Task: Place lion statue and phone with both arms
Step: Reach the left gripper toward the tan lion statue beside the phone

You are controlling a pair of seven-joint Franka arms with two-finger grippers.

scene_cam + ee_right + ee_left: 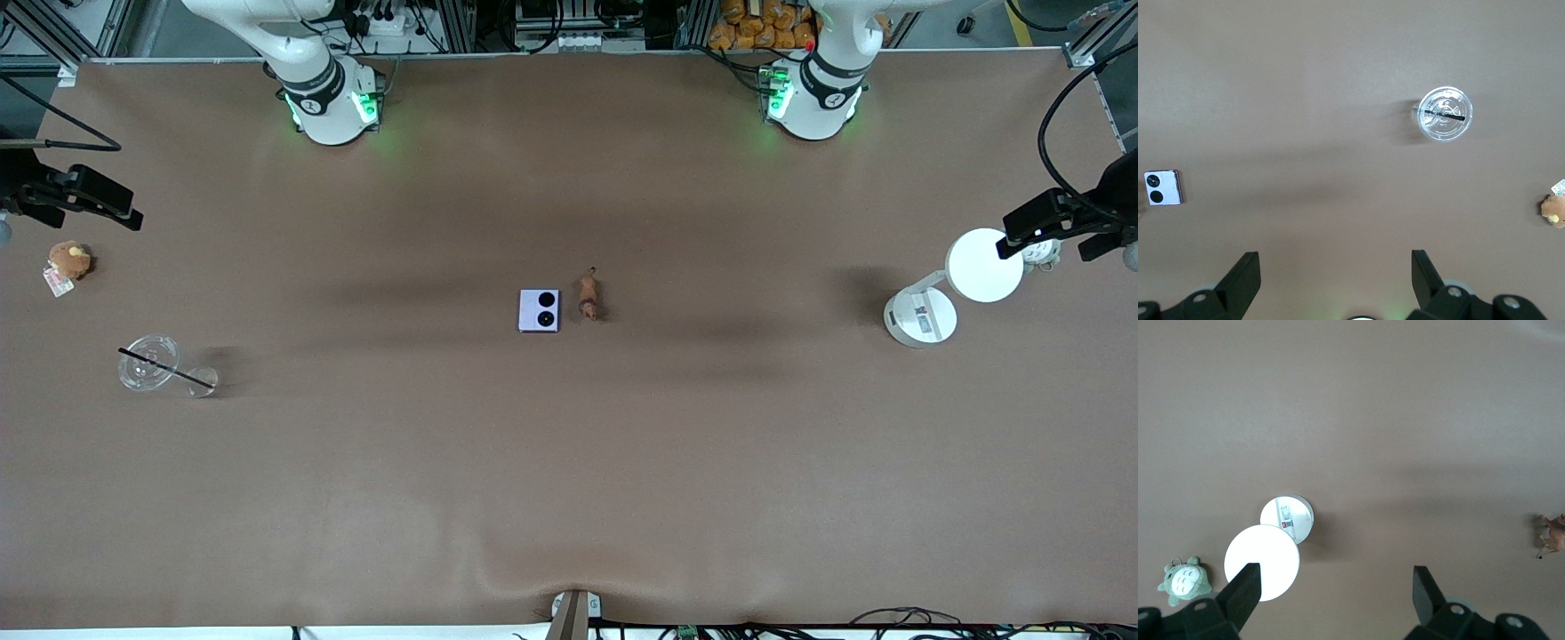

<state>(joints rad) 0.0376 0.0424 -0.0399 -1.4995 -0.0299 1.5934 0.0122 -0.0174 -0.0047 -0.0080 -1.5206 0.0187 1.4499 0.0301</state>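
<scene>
Both grippers, left gripper (1331, 583) and right gripper (1331, 267), hang open above the table (569, 462), holding nothing.

High front camera facing the arms; wrist cameras straight down, right one showing phone (539, 310), left one lion statue (588, 296)

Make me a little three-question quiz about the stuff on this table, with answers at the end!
1. True or false: the phone lies beside the lion statue.
2. Which gripper hangs over the white lamp: A) left gripper, B) right gripper?
3. Fill in: the black straw sits in the clear ___.

Key: 1 true. 2 A. 3 cup. Both grippers are open and hold nothing.
</scene>
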